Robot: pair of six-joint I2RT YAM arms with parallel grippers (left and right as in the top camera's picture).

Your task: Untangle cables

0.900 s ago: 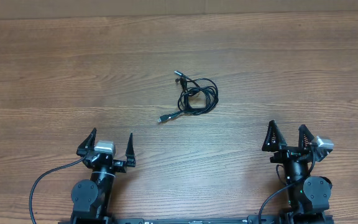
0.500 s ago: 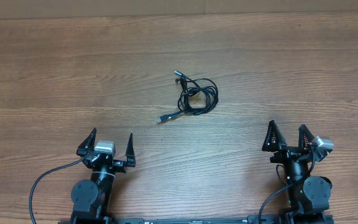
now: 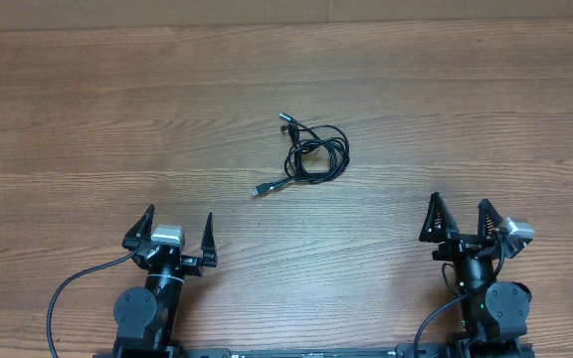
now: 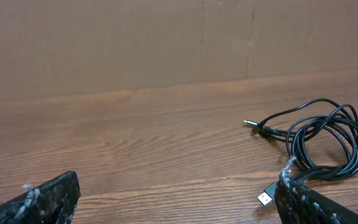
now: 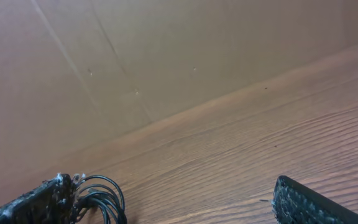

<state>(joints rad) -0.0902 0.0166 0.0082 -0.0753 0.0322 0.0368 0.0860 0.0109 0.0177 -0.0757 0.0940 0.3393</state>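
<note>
At 7 o'clock in the overhead view, the left hand [image 3: 179, 221] is standing with jaws spread wide, gripping nothing. At 5 o'clock, the right hand [image 3: 459, 211] is standing likewise, spread wide and gripping nothing. Their fingers [image 4: 48, 199] are showing as black, tapered wedges with a rough, gritty surface. Both hands are resting over the tabletop [image 3: 117, 119], which is showing brown, streaked wood grain. Farther out, just past centre toward 1 o'clock, the cables [image 3: 309, 152] are lying well apart from both hands: thin, glossy black cords coiling in one loose, overlapping loop. One silver-tipped plug [image 3: 259, 189] is trailing toward 7 o'clock. A plain brown panel [image 4: 104, 43] is bordering the far edge.
</note>
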